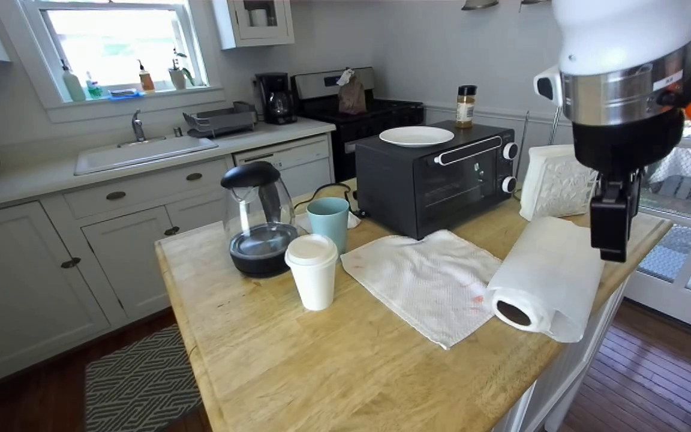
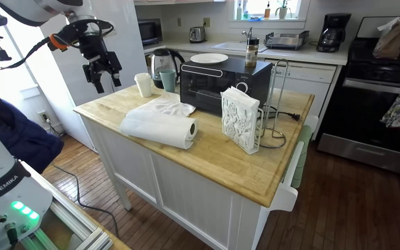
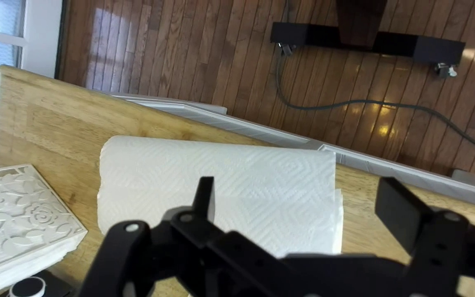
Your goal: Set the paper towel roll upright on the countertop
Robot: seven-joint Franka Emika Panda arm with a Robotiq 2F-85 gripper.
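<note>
The paper towel roll (image 1: 552, 270) lies on its side on the wooden countertop (image 1: 321, 372), close to one edge. It is white with a dark hollow core, and a loose flap of paper hangs at one end. It shows in an exterior view (image 2: 158, 126) and in the wrist view (image 3: 159, 165). My gripper (image 2: 108, 86) hangs in the air above the countertop, apart from the roll. In the wrist view its black fingers (image 3: 297, 183) are spread wide with nothing between them. One finger appears over the roll, the other past its end, over bare wood.
A white napkin holder (image 2: 238, 121) and a wire stand (image 2: 273, 147) are near the roll. A white cloth (image 1: 423, 276) lies beside it. A black toaster oven (image 1: 393, 186) carries a plate and jar. A white cup (image 1: 314, 279), teal cup (image 1: 329, 219) and kettle (image 1: 261, 246) stand farther along.
</note>
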